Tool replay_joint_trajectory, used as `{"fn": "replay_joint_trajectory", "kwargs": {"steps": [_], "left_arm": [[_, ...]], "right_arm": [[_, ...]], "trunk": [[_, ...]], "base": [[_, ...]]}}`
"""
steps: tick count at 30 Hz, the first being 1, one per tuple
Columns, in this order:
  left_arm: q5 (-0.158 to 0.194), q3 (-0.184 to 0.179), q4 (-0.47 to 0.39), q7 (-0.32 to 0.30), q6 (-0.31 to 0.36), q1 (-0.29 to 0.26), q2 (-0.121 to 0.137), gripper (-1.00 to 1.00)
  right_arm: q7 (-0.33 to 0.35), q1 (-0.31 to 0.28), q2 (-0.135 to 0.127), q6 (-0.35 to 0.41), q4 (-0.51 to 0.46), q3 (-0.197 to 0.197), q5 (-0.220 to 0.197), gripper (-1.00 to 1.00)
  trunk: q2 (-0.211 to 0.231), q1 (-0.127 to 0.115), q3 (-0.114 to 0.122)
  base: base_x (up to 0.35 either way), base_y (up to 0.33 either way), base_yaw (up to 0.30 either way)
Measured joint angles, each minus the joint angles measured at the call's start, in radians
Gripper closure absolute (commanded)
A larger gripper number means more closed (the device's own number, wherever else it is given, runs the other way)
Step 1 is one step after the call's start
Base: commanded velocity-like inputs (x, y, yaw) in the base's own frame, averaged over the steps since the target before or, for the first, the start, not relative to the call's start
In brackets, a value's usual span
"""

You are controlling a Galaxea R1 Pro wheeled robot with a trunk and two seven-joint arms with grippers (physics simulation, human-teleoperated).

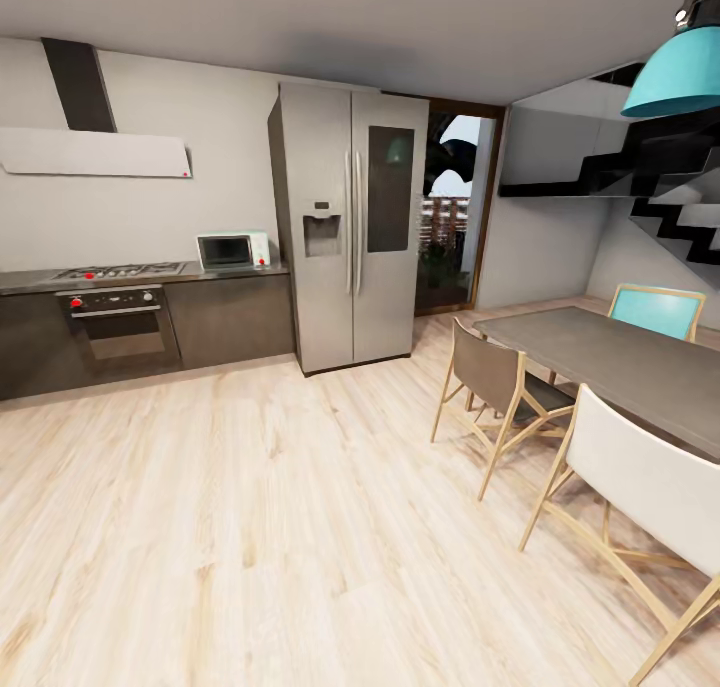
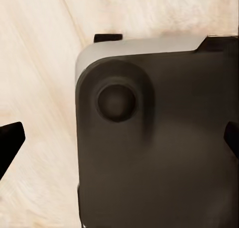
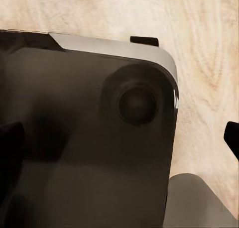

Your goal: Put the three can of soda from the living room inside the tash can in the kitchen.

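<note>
Soda cans, the three meant for the bin, are nowhere among the things I can make out from here, and neither is the grey tapered trash can; I judge the robot is travelling through the kitchen, either searching or on its way to the living room.

Both arms seem tucked down for driving: each wrist camera looks past dark fingertips at the robot's own dark rounded base (image 2: 149, 153) over the pale wood-plank floor (image 1: 250, 527). The left gripper (image 2: 119, 138) has its fingertips set far apart at the frame's edges, so it reads as wide and empty. The right gripper (image 3: 119, 138) looks the same, wide with nothing between.

Ahead stands the tall steel double-door fridge (image 1: 350, 227), with dark base cabinets (image 1: 230, 317), a built-in oven (image 1: 118, 327) and a small pale microwave (image 1: 232, 251) beside it. The grey dining table (image 1: 620, 362) and its wood-framed chairs (image 1: 500, 387) crowd the right side, so any turn that way needs room. A teal pendant lamp (image 1: 675, 72) hangs above.
</note>
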Motion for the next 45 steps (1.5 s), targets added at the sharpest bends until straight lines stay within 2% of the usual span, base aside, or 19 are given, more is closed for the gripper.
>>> {"fn": "replay_joint_trajectory", "kwargs": {"steps": [7, 8, 9, 10, 11, 12, 14, 19, 22, 27, 29, 33, 34, 38, 45], "left_arm": [[0.003, 0.003, -0.040, 0.002, -0.039, -0.023, 0.001, -1.00], [0.003, 0.002, -0.105, 0.003, -0.046, -0.023, 0.001, -1.00], [0.002, 0.001, -0.245, 0.004, -0.047, -0.023, 0.001, -1.00], [0.001, 0.001, -0.436, 0.004, -0.048, -0.023, 0.001, -1.00], [0.001, 0.000, -0.665, 0.005, -0.047, -0.023, 0.002, -1.00], [0.000, -0.001, -0.837, 0.006, -0.044, -0.021, 0.002, -1.00], [0.000, -0.002, -0.911, 0.006, -0.041, -0.018, 0.002, -1.00], [0.000, -0.003, -1.056, 0.004, -0.040, -0.013, 0.002, -1.00], [0.000, -0.001, -1.123, 0.003, -0.052, -0.010, 0.003, -1.00], [0.000, -0.002, -1.140, 0.001, -0.090, 0.009, 0.008, -1.00], [0.000, -0.001, -1.155, 0.000, -0.111, 0.043, 0.009, -1.00], [0.002, 0.002, -1.163, 0.000, -0.125, 0.078, 0.011, -1.00], [0.005, 0.003, -1.164, 0.000, -0.130, 0.091, 0.012, -1.00], [0.004, 0.005, -1.164, -0.007, -0.133, 0.099, 0.012, -1.00], [0.000, 0.004, -1.139, -0.018, -0.134, 0.101, 0.011, -1.00]], "right_arm": [[0.039, -0.007, 0.003, -0.039, -0.040, 0.032, 0.004, -1.00], [0.148, -0.007, 0.004, -0.110, -0.097, 0.034, 0.004, -1.00], [0.157, -0.007, 0.005, -0.113, -0.239, 0.034, 0.005, -1.00], [0.161, -0.007, 0.006, -0.114, -0.431, 0.034, 0.005, -1.00], [0.165, -0.008, 0.006, -0.114, -0.623, 0.034, 0.004, -1.00], [0.170, -0.007, 0.007, -0.112, -0.680, 0.035, 0.005, -1.00], [0.175, -0.005, 0.007, -0.110, -0.797, 0.036, 0.005, -1.00], [0.178, 0.001, 0.003, -0.108, -0.974, 0.034, 0.023, -1.00], [0.180, 0.002, -0.002, -0.109, -1.061, 0.025, 0.051, -1.00], [0.182, 0.014, -0.012, -0.117, -1.088, 0.013, 0.058, -1.00], [0.183, 0.064, -0.025, -0.140, -1.125, -0.008, 0.060, -1.00], [0.184, 0.124, -0.035, -0.167, -1.189, -0.042, 0.060, -1.00], [0.185, 0.155, -0.039, -0.175, -1.223, -0.078, 0.059, -1.00], [0.185, 0.181, -0.038, -0.181, -1.251, -0.152, 0.058, -1.00], [0.184, 0.191, -0.032, -0.181, -1.264, -0.182, 0.057, -1.00]], "trunk": [[0.000, 0.000, 0.000], [0.000, 0.000, 0.000], [0.000, 0.000, 0.000], [0.000, 0.000, 0.000], [0.000, 0.000, 0.000], [0.000, 0.000, 0.000], [0.000, 0.000, 0.000], [0.000, 0.000, 0.000], [0.000, 0.000, 0.000], [0.000, 0.000, 0.000], [0.000, 0.000, 0.000], [0.000, 0.000, 0.000], [0.000, 0.000, 0.000], [0.000, 0.000, 0.000], [0.000, 0.000, 0.000]], "base": [[0.000, 0.000, 0.000], [0.000, 0.000, 0.000], [0.000, 0.000, 0.000], [0.000, 0.000, 0.000], [0.000, 0.000, 0.000], [0.000, 0.000, 0.000], [0.000, 0.000, 0.000], [0.000, 0.000, 0.000], [0.000, 0.000, 0.000], [0.000, 0.000, 0.000], [0.000, 0.000, 0.000], [0.000, 0.000, 0.000], [0.000, 0.000, 0.000], [0.000, 0.000, 0.000], [0.000, 0.000, 0.000]]}}
